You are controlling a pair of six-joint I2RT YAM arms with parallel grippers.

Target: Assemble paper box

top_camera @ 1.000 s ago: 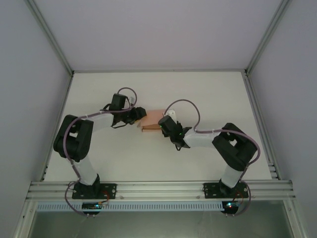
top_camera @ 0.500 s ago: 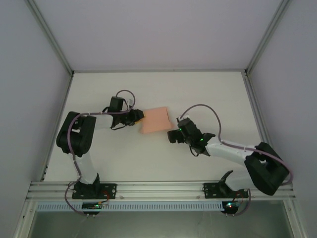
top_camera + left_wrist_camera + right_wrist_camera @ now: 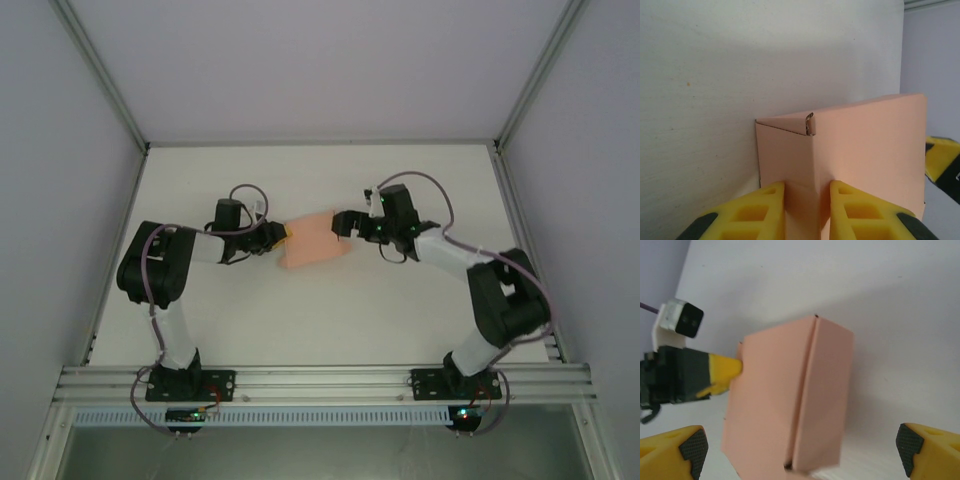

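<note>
The salmon-pink paper box lies folded up as a small rectangular box in the middle of the white table. My left gripper is shut on its left end. In the left wrist view both yellow fingers pinch a vertical corner edge of the paper box. My right gripper is at the box's far right corner, open. In the right wrist view the paper box fills the wide gap of my right gripper, whose black-padded fingertips stand well apart from it. A long seam runs along the box top.
The white table is bounded by aluminium frame rails at the sides and the front. White walls close in the back and both sides. My left gripper's yellow finger shows against the box in the right wrist view.
My right arm has swung from the near right of the box to its far right corner. The box, still held by the left gripper, has shifted only slightly.
</note>
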